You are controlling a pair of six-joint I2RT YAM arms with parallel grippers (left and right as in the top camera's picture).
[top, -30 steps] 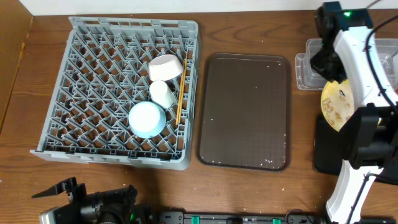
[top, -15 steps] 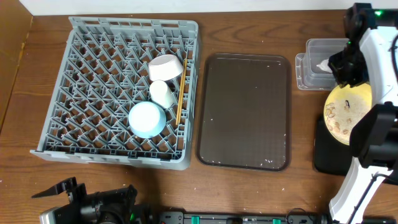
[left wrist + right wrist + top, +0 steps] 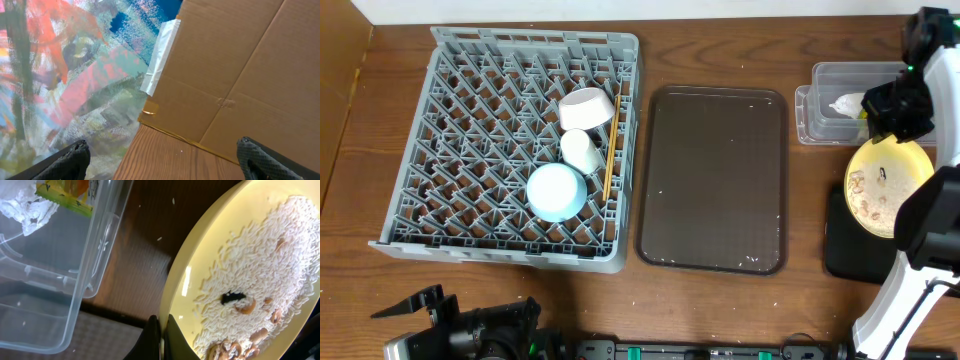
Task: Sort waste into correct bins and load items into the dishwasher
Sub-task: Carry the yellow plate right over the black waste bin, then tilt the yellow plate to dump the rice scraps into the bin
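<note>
moved: yellow plate slid right, above black bin
right gripper: pinched on plate's rim
handling: rigid, slick, crumb-loaded; rim grip may slip

A brown wooden table with visible grain filled the overhead view under even light. A white strip ran along its far edge and a cardboard panel stood at its left. The left wrist view showed a creased cardboard sheet, pale tape and a painted surface in red, blue and green
</note>
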